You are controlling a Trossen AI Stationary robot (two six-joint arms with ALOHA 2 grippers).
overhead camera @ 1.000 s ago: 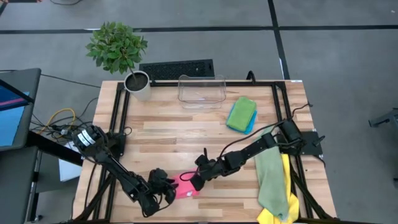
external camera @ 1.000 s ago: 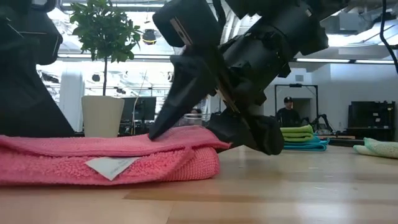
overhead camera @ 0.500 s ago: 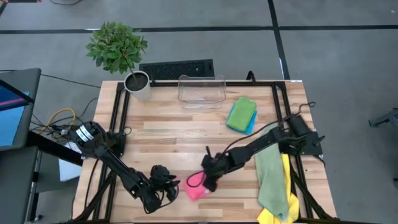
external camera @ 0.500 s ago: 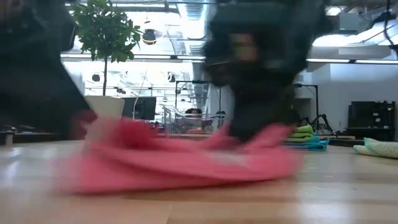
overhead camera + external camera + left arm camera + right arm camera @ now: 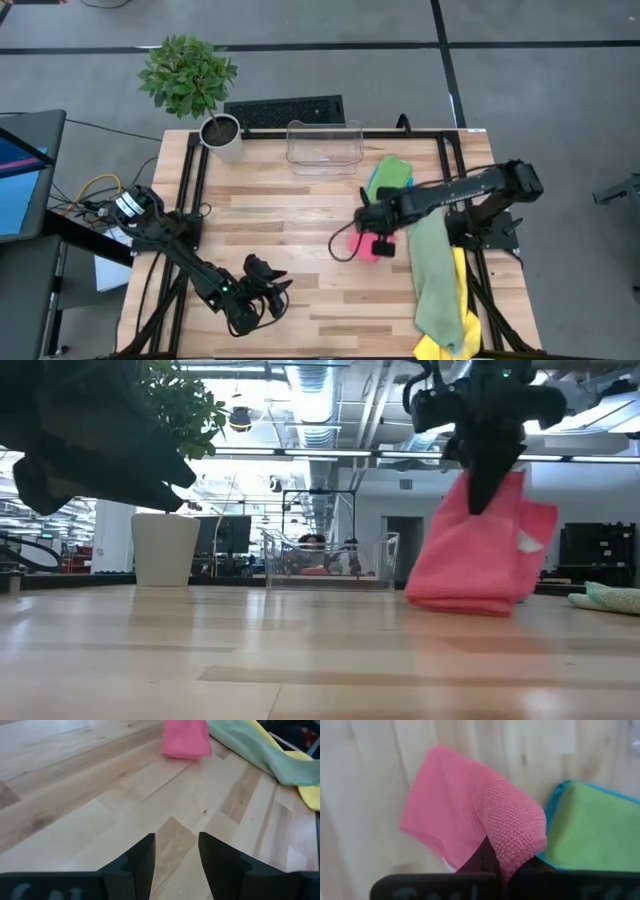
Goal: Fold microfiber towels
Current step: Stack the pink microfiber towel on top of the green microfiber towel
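One pink towel (image 5: 362, 243) hangs from the right tool (image 5: 379, 240), clamped on its top fold.

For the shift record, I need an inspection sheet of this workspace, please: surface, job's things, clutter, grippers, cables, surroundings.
Surface: wooden table, bare in the middle.
Job's things: pink towel folded, hanging from the right gripper; green towel stacked on blue towel; sage towel and yellow towel unfolded at the right edge.
Clutter: clear bin, potted plant.
Grippers: right shut on the pink towel; left gripper near the front edge, fingers apart, holding nothing.
Cables: bundle beside the table's left.
Surroundings: keyboard, laptop.
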